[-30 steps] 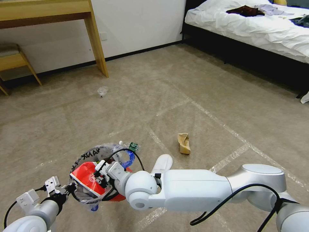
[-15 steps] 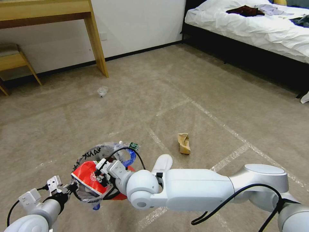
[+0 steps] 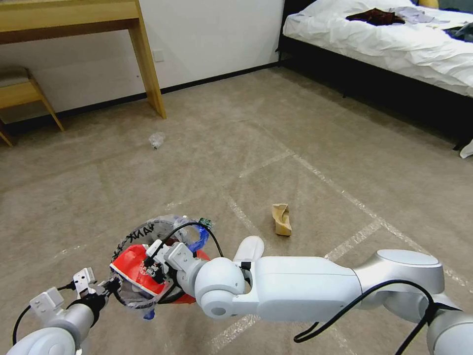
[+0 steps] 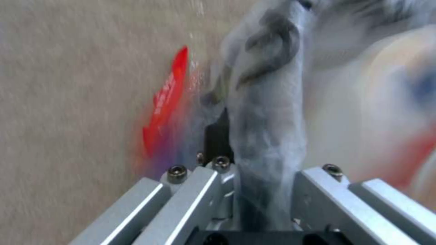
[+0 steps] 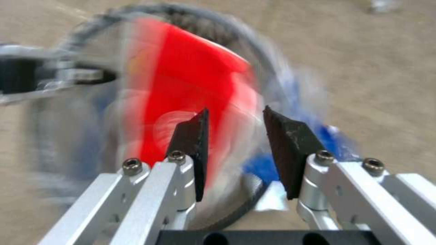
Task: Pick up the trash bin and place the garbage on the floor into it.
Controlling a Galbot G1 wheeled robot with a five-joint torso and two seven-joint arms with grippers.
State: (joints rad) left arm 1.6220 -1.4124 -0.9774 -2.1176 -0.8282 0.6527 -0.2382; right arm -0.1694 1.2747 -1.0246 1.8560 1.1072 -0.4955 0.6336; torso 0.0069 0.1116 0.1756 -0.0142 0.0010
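The trash bin (image 3: 170, 236), a dark mesh one lined with a clear bag, hangs low over the carpet at the lower left. My left gripper (image 3: 109, 286) is shut on its bag-covered rim (image 4: 268, 143). A red wrapper (image 3: 132, 268) lies in the bin's mouth. Just above it my right gripper (image 3: 152, 268) is open, and between its apart fingers the wrapper (image 5: 182, 85) shows beyond. On the floor lie a white slipper sole (image 3: 250, 248), a brown cardboard scrap (image 3: 282, 220), a clear plastic scrap (image 3: 156, 140) and a green-labelled bottle (image 3: 205, 224), mostly hidden behind the bin.
A wooden desk leg (image 3: 149, 64) and a stool (image 3: 19, 93) stand at the back left. A bed (image 3: 384, 39) with dark clothes fills the back right, and a white object (image 3: 467, 149) lies at its foot. Tape lines cross the open carpet.
The bin, held by the left gripper, has shifted slightly away from me and covers more of the bottle. The right arm has drifted a little with it.
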